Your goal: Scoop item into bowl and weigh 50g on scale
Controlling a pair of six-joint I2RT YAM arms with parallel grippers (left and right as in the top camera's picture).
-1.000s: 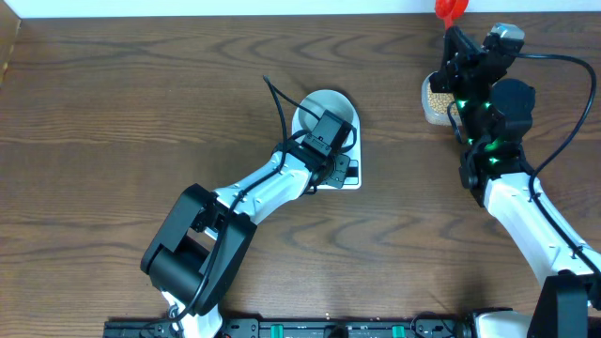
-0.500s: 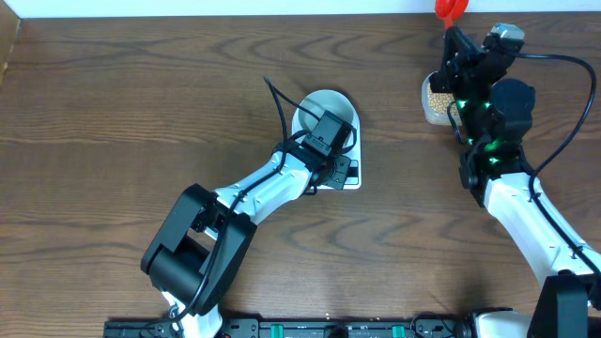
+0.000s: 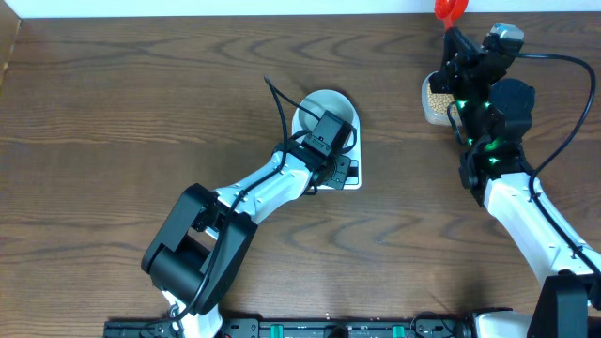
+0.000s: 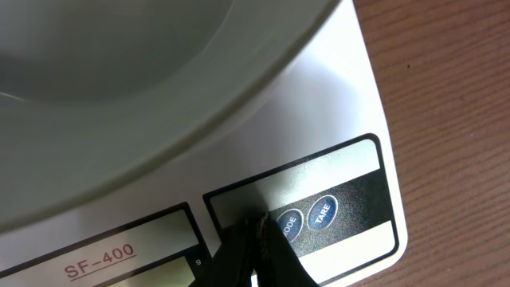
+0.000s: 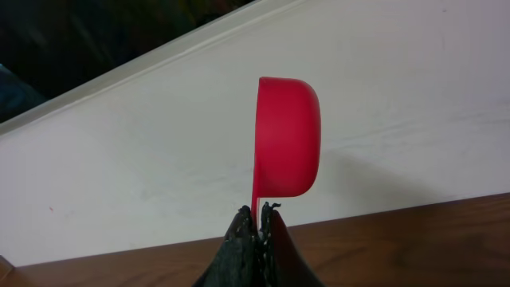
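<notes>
Beans (image 3: 436,97) are all in the clear tub (image 3: 425,105) at the far right of the surface (image 3: 141,94), mostly hidden under the right arm. No beans show in the part of the bowl (image 4: 119,64) that is visible. The bowl sits on the scale (image 4: 343,119), overhanging its platform toward the button strip. Left fingers (image 4: 235,257) are pinched shut on nothing, with the tip down at the scale's front panel just beside the MODE button (image 4: 288,222) and TARE (image 4: 323,213) one over. I can't tell whether the tip actually touches. Looks like a button poke, probably zeroing with the bowl on. Right fingers (image 5: 239,239) are clamped on the thin handle of the red scoop (image 5: 287,135), held high past the tub with the cup on edge, so it can't be carrying anything. Handling, as I judge it: the beans are loose, hard and round, so they'll roll and bounce. Don't pinch them, only move them in the scoop and keep the cup level once loaded. Tip slowly and low over the bowl, since a small tilt dumps a lot and the target is tight. The scoop looks like stiff, light plastic, and the handle grip is right, but the handle is narrow and may twist in the fingers under load. The bowl looks light and smooth and will likely slide on the platform if knocked. Best leave it alone, or take it by the rim if it must move. The scale is low and flat, so press its buttons gently and straight down.
</notes>
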